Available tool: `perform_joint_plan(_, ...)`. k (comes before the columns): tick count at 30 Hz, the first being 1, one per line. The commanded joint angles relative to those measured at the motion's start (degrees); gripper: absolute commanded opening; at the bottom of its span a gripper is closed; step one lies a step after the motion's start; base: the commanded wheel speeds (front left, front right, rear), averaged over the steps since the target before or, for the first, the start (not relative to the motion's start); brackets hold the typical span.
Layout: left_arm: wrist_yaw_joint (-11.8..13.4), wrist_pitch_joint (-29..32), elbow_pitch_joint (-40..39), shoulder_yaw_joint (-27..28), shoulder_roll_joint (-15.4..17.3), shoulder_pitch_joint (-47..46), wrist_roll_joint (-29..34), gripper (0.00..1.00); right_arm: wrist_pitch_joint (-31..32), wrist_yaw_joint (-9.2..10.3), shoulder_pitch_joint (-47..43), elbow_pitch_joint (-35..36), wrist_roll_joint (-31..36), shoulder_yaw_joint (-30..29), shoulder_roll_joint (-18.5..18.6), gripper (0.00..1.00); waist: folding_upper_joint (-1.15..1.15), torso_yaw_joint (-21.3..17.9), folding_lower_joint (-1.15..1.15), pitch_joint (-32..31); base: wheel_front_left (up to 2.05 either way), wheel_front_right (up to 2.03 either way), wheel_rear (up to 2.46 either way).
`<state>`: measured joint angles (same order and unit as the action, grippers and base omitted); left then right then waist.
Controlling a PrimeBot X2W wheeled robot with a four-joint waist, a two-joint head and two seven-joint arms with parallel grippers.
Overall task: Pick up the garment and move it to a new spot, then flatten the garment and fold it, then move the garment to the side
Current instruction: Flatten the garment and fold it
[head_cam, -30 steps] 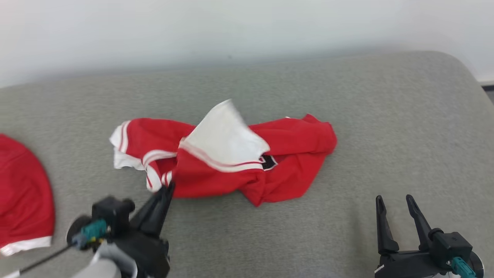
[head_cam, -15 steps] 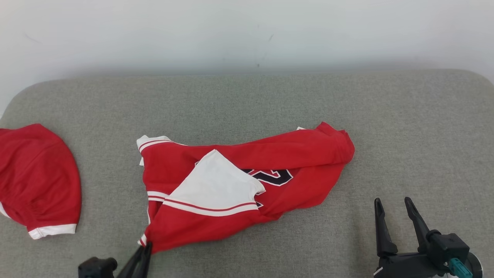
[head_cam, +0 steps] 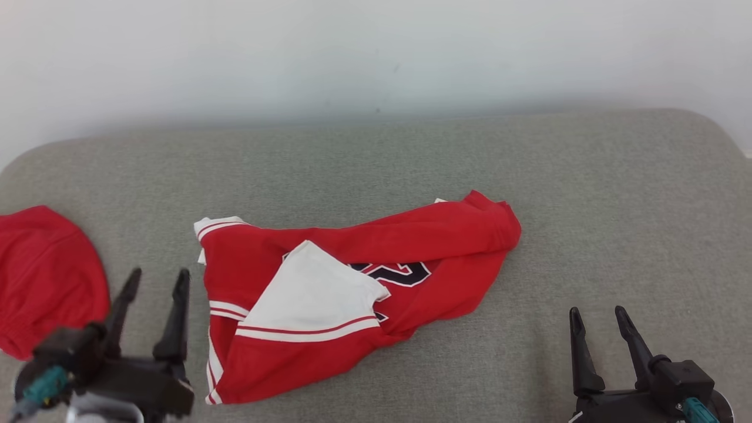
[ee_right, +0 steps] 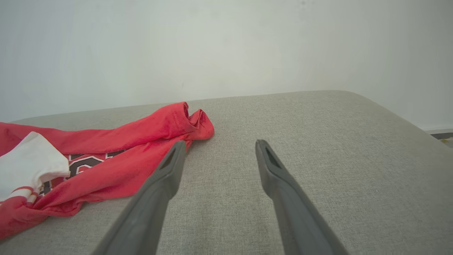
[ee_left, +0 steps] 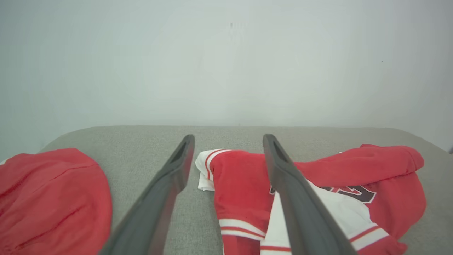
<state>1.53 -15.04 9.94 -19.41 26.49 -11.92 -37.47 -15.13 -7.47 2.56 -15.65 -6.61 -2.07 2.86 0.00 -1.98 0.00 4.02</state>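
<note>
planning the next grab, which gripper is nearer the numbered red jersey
Left. The left gripper sits open just off the red jersey's striped left edge, not touching it. The right gripper is off its lower right, across a wider stretch of grey cushion.

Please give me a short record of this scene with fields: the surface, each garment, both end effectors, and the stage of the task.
surface: grey woven fabric cushion
main garment: crumpled red and white jersey with dark number print, lying mid-cushion, neither flat nor folded
other garment: plain red cloth, at the cushion's left side, apart from the jersey
left end effector: open, empty, between the two garments, near the jersey's left edge
right end effector: open, empty, over bare cushion to the right of the jersey
stage: flattening not yet done
</note>
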Motion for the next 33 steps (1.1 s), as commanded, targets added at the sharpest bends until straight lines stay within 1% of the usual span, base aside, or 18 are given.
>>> perform_joint_plan(1, -0.18, 0.23, 0.33, 0.08, 0.47, -1.69, 0.76, 1.00, -0.03, -0.04, 0.37, -0.11, -0.43, 0.01, 0.03, 1.00, 0.00, -1.02, 0.00, 0.58, 0.00, 0.00, 0.00)
perform_joint_plan(3, -0.47, 1.18, 0.98, 0.08, 1.71, -4.62, 1.72, 1.00, -0.03, -0.05, 0.73, -0.33, -0.60, 0.29, 0.03, 1.00, 0.00, -1.94, 0.00, 1.19, 0.00, 0.00, 0.00)
perform_joint_plan(9, -2.03, 6.34, 3.57, 0.48, 4.59, -12.10, 1.03, 1.00, -0.03, -0.04, 2.23, -0.96, -2.04, 1.61, 0.03, 1.00, 0.00, -5.41, 0.00, 3.52, 0.00, 0.00, 0.00)
perform_joint_plan(11, -2.74, 8.99, 4.95, 0.22, 5.96, -13.73, 0.71, 1.00, -0.03, -0.04, 2.69, -1.28, -2.53, 1.97, 0.03, 1.00, 0.00, -6.53, 0.00, 4.07, 0.00, 0.00, 0.00)
perform_joint_plan(12, -2.74, 8.99, 4.95, 0.22, 5.96, -13.73, 0.71, 1.00, -0.03, -0.04, 2.69, -1.28, -2.53, 1.97, 0.03, 1.00, 0.00, -6.53, 0.00, 4.07, 0.00, 0.00, 0.00)
perform_joint_plan(13, -3.21, 11.57, 6.23, 0.14, 6.59, -15.00, -0.16, 1.00, -0.03, -0.04, 2.90, -1.40, -2.91, 2.10, 0.03, 1.00, 0.00, -7.44, 0.00, 4.44, 0.00, 0.00, 0.00)
perform_joint_plan(15, -3.86, 13.83, 7.25, -0.72, 7.92, -15.98, 0.80, 1.00, -0.03, -0.04, 3.08, -1.65, -3.29, 2.10, 0.03, 1.00, 0.00, -8.19, 0.00, 4.74, 0.00, 0.00, 0.00)
perform_joint_plan(17, -4.26, 16.10, 8.45, -0.98, 8.07, -16.48, -0.26, 1.00, -0.03, -0.04, 3.20, -1.80, -3.46, 2.09, 0.03, 1.00, 0.00, -8.74, 0.00, 5.04, 0.00, 0.00, 0.00)
perform_joint_plan(18, -4.36, 17.13, 9.01, -1.39, 8.73, -16.55, 0.20, 1.00, -0.03, -0.04, 3.25, -1.82, -3.57, 2.10, 0.03, 1.00, 0.00, -9.05, 0.00, 5.25, 0.00, 0.00, 0.00)
perform_joint_plan(20, -4.21, 17.99, 9.67, -1.49, 9.03, -16.74, 0.05, 1.00, -0.03, -0.04, 3.34, -1.81, -3.75, 1.99, 0.03, 1.00, 0.00, -9.26, 0.00, 5.42, 0.00, 0.00, 0.00)
perform_joint_plan(22, -4.23, 21.09, 11.72, -1.94, 9.14, -16.20, -1.36, 1.00, -0.03, -0.04, 3.61, -1.77, -3.99, 2.04, 0.03, 1.00, 0.00, -9.85, 0.00, 6.04, 0.00, 0.00, 0.00)
perform_joint_plan(24, -4.16, 22.51, 12.50, -2.29, 9.13, -15.79, -1.78, 1.00, -0.03, -0.04, 3.80, -1.66, -4.27, 2.07, 0.03, 1.00, 0.00, -10.08, 0.00, 6.44, 0.00, 0.00, 0.00)
perform_joint_plan(32, -4.46, 28.34, 15.45, -3.36, 7.03, -14.77, -5.52, 1.00, -0.03, -0.05, 4.42, -1.82, -4.85, 2.56, 0.03, 1.00, 0.00, -10.46, 0.00, 7.86, 0.00, 0.00, 0.00)
perform_joint_plan(33, -4.58, 28.69, 15.77, -3.71, 7.06, -14.94, -5.22, 0.87, -0.03, -0.04, 4.53, -1.88, -4.88, 2.69, 0.03, 1.00, 0.00, -10.54, 0.00, 8.01, 0.00, 0.00, 0.00)
